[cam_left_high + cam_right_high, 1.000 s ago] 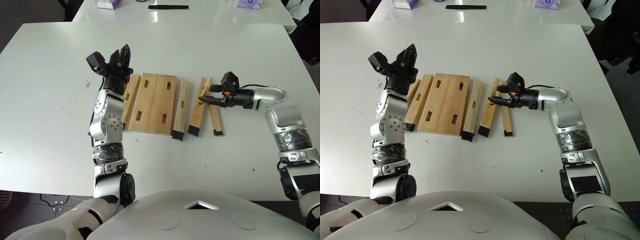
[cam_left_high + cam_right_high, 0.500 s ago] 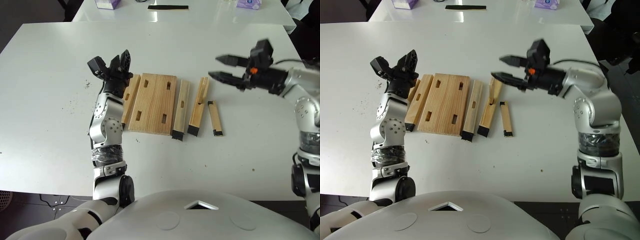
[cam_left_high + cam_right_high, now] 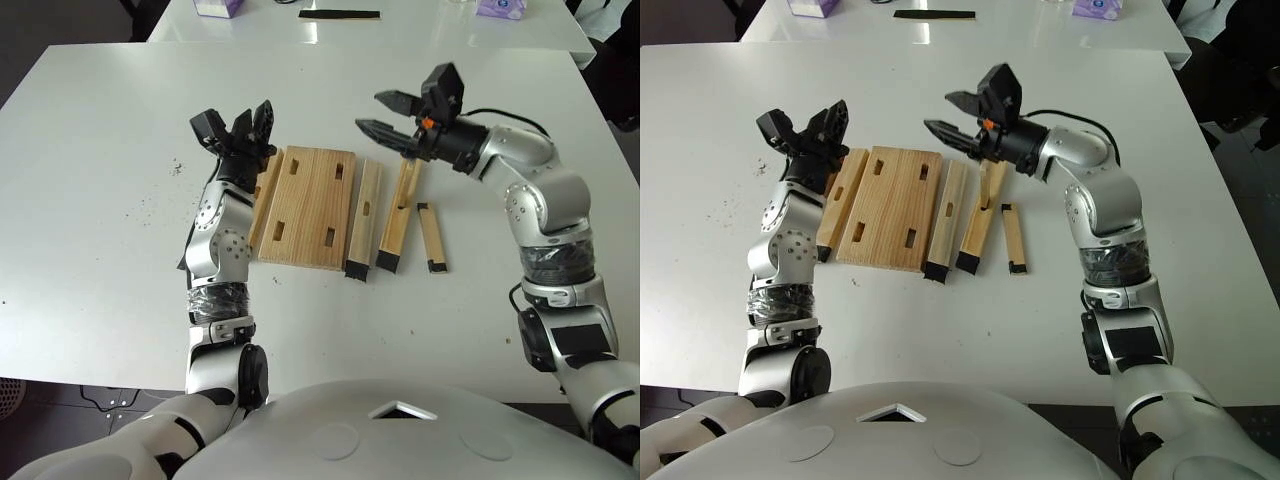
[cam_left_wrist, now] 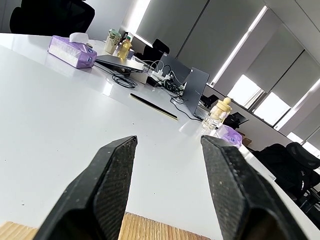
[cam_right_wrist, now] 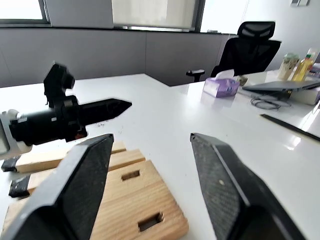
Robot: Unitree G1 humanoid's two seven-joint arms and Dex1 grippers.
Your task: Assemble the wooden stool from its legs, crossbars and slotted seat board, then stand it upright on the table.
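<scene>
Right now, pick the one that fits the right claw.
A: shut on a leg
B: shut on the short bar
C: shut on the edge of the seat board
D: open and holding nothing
D: the right claw hangs open in the air with nothing between its fingers, while the short bar and the seat board lie flat on the table.

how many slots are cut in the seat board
4, all in the seat board: far-left slot, far-right slot, near-left slot, near-right slot. The board's top face lies fully in sight, so none should be hidden.
</scene>
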